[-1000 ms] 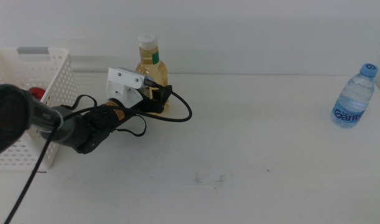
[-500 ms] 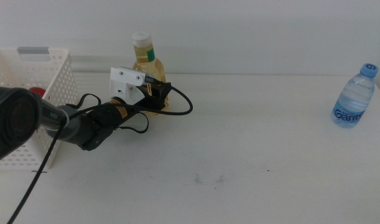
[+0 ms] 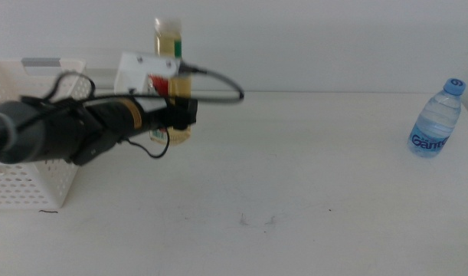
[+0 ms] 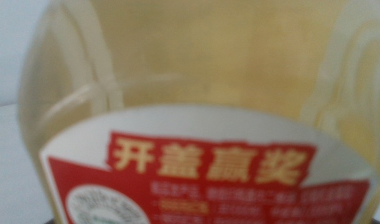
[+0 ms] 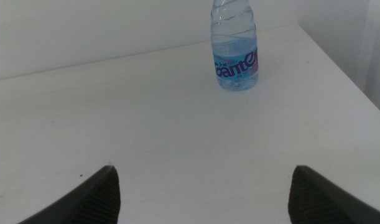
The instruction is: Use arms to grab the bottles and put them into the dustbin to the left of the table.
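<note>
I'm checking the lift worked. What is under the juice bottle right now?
Under the juice bottle, held up by the left gripper, only bare table shows. Its base is visible below the gripper, clear of the table. The dustbin sits beside it.

Juice bottle [image 4: 196, 124] label reads 开盖赢奖.

juice bottle [image 4: 202, 112] blurred and cropped in left wrist view, water bottle [image 5: 234, 46] cap cut off in right wrist view
</note>
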Controlling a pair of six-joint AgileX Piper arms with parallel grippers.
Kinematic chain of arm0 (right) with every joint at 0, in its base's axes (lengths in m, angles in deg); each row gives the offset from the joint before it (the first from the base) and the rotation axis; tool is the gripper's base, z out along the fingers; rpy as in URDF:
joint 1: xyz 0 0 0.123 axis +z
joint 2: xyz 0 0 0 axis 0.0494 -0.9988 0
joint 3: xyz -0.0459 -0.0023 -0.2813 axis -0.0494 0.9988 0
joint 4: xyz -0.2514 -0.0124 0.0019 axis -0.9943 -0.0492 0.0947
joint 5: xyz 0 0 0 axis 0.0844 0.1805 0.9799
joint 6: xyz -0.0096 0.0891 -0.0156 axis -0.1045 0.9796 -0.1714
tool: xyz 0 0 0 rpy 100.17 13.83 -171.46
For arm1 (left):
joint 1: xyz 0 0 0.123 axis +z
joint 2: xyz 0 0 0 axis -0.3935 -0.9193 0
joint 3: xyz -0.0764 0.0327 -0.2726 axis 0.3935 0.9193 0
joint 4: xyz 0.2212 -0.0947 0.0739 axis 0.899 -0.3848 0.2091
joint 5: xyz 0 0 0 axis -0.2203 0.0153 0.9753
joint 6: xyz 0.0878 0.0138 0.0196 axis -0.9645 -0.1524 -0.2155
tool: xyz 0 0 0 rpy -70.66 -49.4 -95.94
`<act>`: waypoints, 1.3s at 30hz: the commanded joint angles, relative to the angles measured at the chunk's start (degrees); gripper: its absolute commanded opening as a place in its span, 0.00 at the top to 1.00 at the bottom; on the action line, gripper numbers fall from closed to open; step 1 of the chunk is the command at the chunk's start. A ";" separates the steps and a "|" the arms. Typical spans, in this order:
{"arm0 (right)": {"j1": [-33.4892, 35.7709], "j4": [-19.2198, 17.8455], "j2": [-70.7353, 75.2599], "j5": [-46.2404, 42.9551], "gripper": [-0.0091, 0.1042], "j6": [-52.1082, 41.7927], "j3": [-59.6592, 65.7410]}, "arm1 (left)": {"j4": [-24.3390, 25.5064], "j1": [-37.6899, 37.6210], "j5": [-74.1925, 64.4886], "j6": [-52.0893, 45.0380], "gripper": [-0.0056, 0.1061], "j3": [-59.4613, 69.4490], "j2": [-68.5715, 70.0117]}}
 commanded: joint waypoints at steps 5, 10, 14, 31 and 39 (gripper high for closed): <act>-0.43 -0.15 0.29 -0.53 0.26 -0.30 0.19 | -0.61 -4.00 -10.44 5.38 0.97 -0.10 12.89; -0.43 -0.15 0.29 -0.53 0.26 -0.30 0.19 | -0.76 -5.77 -14.81 5.38 0.97 -0.10 18.49; -0.43 -0.15 0.29 -0.53 0.26 -0.30 0.19 | -5.98 -5.94 -23.86 3.96 0.97 -1.02 22.36; -0.43 -0.15 0.29 -0.53 0.26 -0.30 0.19 | -45.32 29.89 -83.89 -47.22 0.97 -38.37 11.72; -0.43 -0.16 0.29 -0.53 0.26 -0.30 0.19 | -45.00 32.26 -88.06 -53.44 0.97 -41.77 2.00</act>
